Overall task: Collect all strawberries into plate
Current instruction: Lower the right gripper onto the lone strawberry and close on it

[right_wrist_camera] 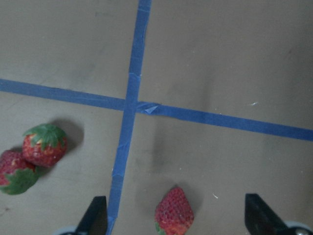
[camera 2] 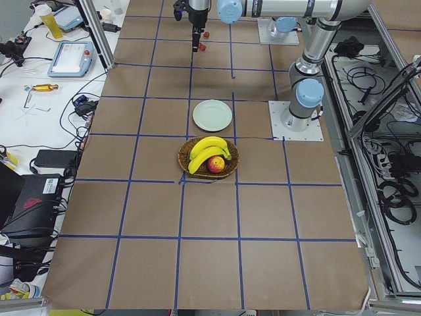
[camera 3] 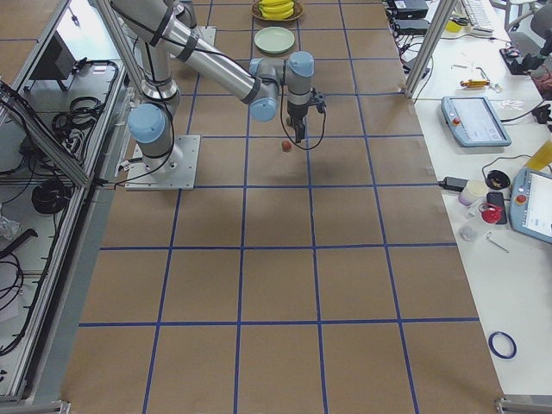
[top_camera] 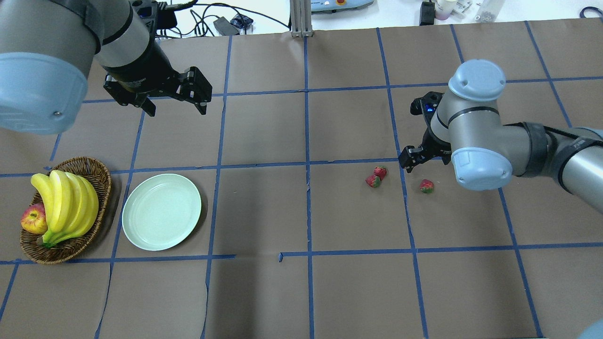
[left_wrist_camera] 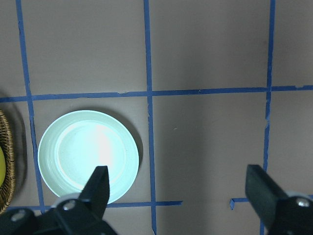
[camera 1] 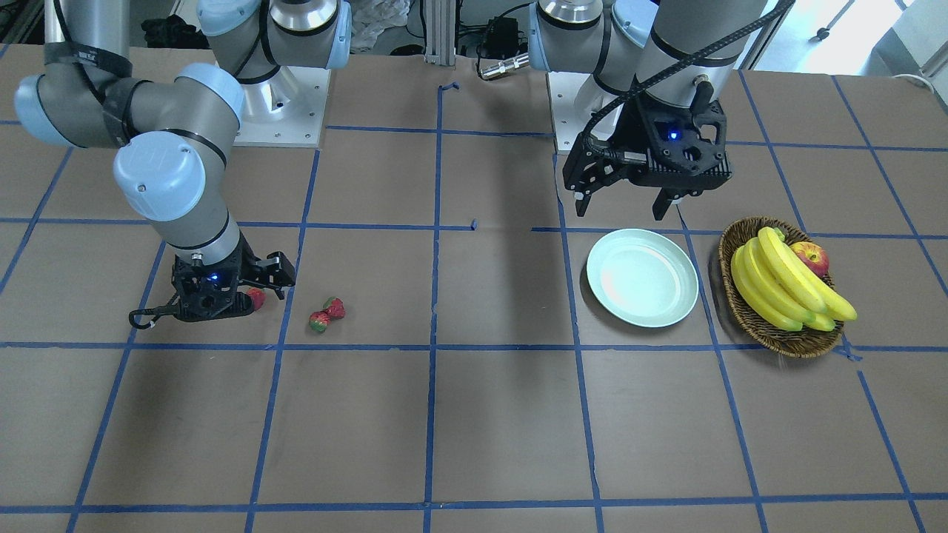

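Observation:
Three red strawberries lie on the table's right half: a touching pair (top_camera: 380,172) (top_camera: 373,181) and a single one (top_camera: 427,186). In the right wrist view the single strawberry (right_wrist_camera: 174,211) shows at the bottom centre, between the spread fingers of my open right gripper (right_wrist_camera: 176,218), untouched. The pair (right_wrist_camera: 45,145) (right_wrist_camera: 14,174) lies to its left. The pale mint-green plate (top_camera: 161,218) sits empty on the left half. My left gripper (top_camera: 177,110) is open and empty, hovering high behind the plate (left_wrist_camera: 88,155).
A brown wicker basket (top_camera: 101,174) with bananas (top_camera: 66,202) and a red-yellow apple (top_camera: 33,220) stands just left of the plate. Blue tape lines grid the brown table.

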### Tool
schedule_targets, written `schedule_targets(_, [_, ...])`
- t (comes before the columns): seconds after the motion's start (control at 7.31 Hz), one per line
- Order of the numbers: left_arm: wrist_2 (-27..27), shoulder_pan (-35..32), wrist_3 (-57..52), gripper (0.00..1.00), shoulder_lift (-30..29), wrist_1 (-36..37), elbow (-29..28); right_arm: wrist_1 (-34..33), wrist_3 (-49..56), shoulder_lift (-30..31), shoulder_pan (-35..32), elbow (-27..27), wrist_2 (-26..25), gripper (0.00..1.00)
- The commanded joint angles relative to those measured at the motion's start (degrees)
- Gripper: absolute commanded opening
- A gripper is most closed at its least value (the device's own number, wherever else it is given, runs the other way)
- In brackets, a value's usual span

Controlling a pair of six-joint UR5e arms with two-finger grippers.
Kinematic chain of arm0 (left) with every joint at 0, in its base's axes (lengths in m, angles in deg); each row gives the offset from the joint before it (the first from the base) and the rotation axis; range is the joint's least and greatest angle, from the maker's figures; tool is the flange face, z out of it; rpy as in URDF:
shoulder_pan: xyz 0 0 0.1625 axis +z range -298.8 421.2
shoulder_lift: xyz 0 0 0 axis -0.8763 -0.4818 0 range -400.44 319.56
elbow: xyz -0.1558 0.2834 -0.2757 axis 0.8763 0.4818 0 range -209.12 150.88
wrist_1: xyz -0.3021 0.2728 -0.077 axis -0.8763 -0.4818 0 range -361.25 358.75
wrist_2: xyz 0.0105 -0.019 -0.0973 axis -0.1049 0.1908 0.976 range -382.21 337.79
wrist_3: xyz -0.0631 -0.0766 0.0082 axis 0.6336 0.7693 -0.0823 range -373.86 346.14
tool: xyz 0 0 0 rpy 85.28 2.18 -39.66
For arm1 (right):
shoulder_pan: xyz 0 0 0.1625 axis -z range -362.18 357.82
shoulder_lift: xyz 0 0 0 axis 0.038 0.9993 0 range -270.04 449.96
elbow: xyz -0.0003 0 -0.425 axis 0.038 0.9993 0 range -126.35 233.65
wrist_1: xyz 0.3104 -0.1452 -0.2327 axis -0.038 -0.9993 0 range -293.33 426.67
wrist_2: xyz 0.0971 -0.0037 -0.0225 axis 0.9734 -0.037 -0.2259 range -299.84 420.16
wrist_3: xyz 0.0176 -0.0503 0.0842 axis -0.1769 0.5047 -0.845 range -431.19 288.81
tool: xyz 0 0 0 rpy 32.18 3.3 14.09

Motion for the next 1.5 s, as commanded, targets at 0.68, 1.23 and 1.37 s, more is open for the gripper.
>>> schedule_targets(0.68, [0.0, 0.0, 0.0, 1.0, -0.1, 0.0, 0.1, -3.4, 1.2, -1.5, 0.6, -3.7, -0.6, 0.86])
schedule_targets(1.23, [0.0, 0.0, 0.0, 1.0, -0.1, 0.0, 0.1, -3.5, 0.4, -2.0, 0.6, -3.8, -1.0, 0.0])
schedule_targets(1.37, [0.0, 0.0, 0.0, 1.0, -0.2, 0.0, 0.1, -3.5, -0.8, -1.9, 0.6, -3.6, -1.7, 0.0])
